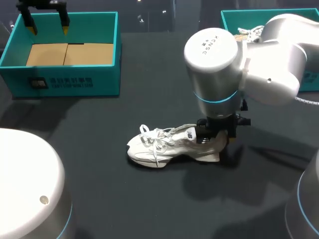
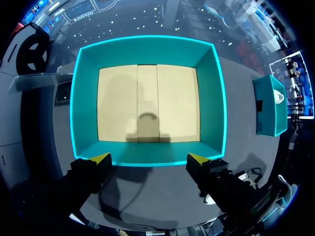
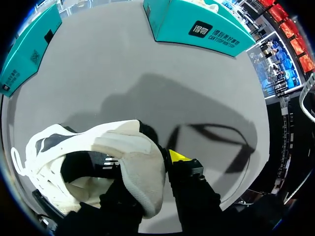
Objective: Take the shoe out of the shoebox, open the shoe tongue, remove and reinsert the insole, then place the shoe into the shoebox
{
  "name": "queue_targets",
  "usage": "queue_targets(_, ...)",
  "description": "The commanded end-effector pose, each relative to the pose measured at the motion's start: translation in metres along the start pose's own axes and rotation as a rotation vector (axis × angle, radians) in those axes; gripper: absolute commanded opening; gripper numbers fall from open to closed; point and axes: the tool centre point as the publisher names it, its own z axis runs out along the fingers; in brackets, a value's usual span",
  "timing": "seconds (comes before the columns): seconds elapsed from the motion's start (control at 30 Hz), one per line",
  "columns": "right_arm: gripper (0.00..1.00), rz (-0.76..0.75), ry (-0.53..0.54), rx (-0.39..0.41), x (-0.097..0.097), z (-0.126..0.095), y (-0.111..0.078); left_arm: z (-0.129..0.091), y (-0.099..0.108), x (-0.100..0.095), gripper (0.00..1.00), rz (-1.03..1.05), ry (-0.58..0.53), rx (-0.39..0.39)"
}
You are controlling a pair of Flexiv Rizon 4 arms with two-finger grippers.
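A white shoe (image 1: 167,147) stands on its sole on the dark table, toe to the left. My right gripper (image 1: 219,135) comes down on its heel and is shut on the heel collar (image 3: 142,169). One yellow fingertip (image 3: 178,156) shows outside the heel; the other finger is inside the shoe's opening. The empty teal shoebox (image 1: 107,55) with a cardboard floor stands at the back left. My left gripper (image 1: 48,27) hangs open above it, and in the left wrist view the gripper (image 2: 150,160) is over the box's near wall (image 2: 147,155), holding nothing.
A second teal box (image 1: 234,17) at the back right holds another white shoe (image 1: 249,34); it also shows ahead of the right gripper as a teal box (image 3: 197,24). Bare table lies between the shoe and the left box.
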Motion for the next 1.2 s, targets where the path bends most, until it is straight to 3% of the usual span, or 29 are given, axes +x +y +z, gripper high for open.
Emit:
queue_targets(0.03,0.0,-0.005,0.014,0.002,0.005,0.013,-0.003,-0.001,0.0,0.0,1.0,0.0,-0.001,-0.001)
queue_targets(0.5,0.0,0.001,0.016,0.051,0.01,0.031,-0.007,-0.001,0.0,0.0,1.0,0.0,-0.001,-0.001)
queue_targets(0.6,0.49,0.005,0.022,0.052,0.009,0.026,-0.006,-0.001,0.0,0.0,1.0,0.0,-0.001,-0.001)
queue_targets(0.63,1.0,0.006,0.024,0.05,0.008,0.023,-0.006,-0.001,0.0,0.0,1.0,0.0,-0.001,-0.001)
queue_targets(0.9,1.0,-0.025,0.07,0.082,-0.005,-0.013,-0.004,-0.001,0.0,0.0,1.0,0.0,-0.001,-0.001)
queue_targets(1.0,1.0,-0.104,0.166,0.1,-0.015,-0.034,-0.001,-0.001,0.0,0.0,1.0,0.0,-0.001,-0.001)
queue_targets(1.03,1.0,-0.171,0.28,0.092,-0.019,-0.041,-0.001,-0.001,0.0,0.0,1.0,0.0,-0.001,-0.001)
queue_targets(1.07,1.0,-0.285,0.473,0.066,-0.025,-0.05,-0.002,-0.001,0.0,0.0,1.0,0.0,-0.001,-0.001)
queue_targets(1.13,1.0,-0.574,0.715,-0.074,-0.037,-0.065,-0.008,-0.001,0.0,0.0,1.0,0.0,-0.001,-0.001)
queue_targets(1.2,1.0,-0.574,0.715,-0.074,-0.037,-0.065,-0.008,-0.001,0.0,0.0,1.0,0.0,-0.001,-0.001)
